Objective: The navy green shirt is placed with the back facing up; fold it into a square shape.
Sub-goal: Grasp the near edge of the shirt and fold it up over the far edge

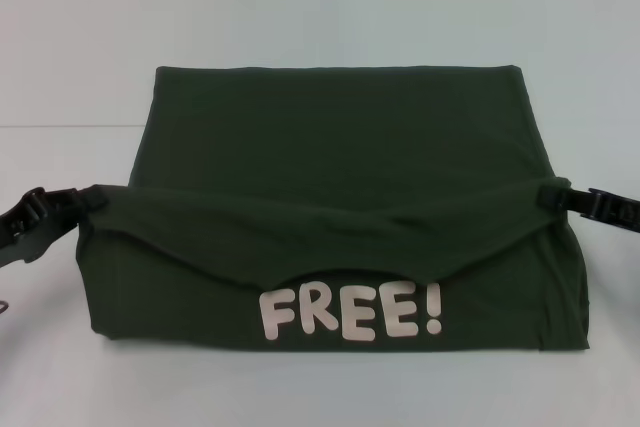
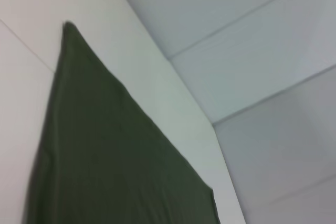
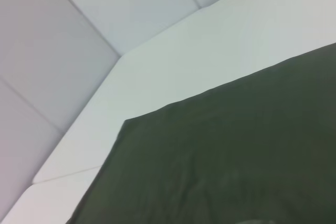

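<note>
Cloth is being carried mid-fold: the navy green shirt lies on the white table, and one edge of it is lifted off the layer beneath, stretched between the two tools and sagging in the middle. The left tool is clamped on one end of that raised edge, the right tool on the other, so the shirt spans the whole gap between them. Below the drooping edge, on the side nearer the robot, pale lettering reading "FREE!" shows on the cloth. Beyond the tools the shirt lies flat, with a straight far edge. The wrist views show only plain green cloth and table, none of the fingers.

Judging by this, the step in hand is the lengthwise fold, bringing the held edge over towards the far edge. The next move likely calls for both tools to travel forward together at equal height, keeping the edge taut so the sag does not crease, then lowering it square onto the far edge before letting go.
</note>
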Robot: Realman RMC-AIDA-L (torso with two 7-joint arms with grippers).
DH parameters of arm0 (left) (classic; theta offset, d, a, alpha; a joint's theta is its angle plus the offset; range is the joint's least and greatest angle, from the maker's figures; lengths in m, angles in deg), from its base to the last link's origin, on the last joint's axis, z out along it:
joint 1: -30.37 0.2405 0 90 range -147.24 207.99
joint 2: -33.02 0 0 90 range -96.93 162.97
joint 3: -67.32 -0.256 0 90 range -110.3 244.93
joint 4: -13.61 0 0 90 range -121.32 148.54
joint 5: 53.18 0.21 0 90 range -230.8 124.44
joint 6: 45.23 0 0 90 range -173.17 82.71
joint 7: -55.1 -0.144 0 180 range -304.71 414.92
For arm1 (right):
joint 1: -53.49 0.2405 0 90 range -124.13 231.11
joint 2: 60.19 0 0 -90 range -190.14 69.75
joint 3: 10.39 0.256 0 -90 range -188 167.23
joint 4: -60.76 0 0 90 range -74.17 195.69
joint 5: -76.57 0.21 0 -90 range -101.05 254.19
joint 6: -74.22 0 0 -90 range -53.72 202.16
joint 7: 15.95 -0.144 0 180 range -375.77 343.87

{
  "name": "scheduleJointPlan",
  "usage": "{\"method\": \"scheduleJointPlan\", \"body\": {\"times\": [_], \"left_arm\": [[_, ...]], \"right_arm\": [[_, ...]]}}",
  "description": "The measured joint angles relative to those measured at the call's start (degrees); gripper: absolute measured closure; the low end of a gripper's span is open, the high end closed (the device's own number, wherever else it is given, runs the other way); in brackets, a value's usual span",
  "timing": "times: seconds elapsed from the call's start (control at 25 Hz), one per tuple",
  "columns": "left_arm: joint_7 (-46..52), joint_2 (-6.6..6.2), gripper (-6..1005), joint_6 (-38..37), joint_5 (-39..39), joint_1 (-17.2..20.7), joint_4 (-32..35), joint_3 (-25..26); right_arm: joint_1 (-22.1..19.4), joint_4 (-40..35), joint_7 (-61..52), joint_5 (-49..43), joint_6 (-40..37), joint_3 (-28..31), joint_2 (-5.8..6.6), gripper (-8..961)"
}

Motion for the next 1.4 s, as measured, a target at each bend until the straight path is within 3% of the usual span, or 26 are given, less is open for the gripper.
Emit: {"method": "scheduleJointPlan", "body": {"times": [0.16,0.28,0.72,1.4], "left_arm": [[-2.2,1.01,946,3.6,-1.8,-0.1,-1.6,0.0],[-3.2,1.65,945,4.6,-2.6,-0.2,-1.6,0.0],[-8.0,4.51,943,8.2,-8.2,-0.7,-2.4,-0.1],[-16.2,7.3,940,16.1,-10.0,-3.6,-2.5,-0.9]], "right_arm": [[-0.2,0.4,2.0,1.6,5.1,0.1,-1.61,894],[-0.2,1.0,2.2,2.0,6.3,-0.2,-1.79,894],[-0.7,5.5,6.8,7.3,11.5,0.0,-2.0,892],[-0.7,9.3,12.3,11.2,15.9,-0.1,-2.09,869]]}}
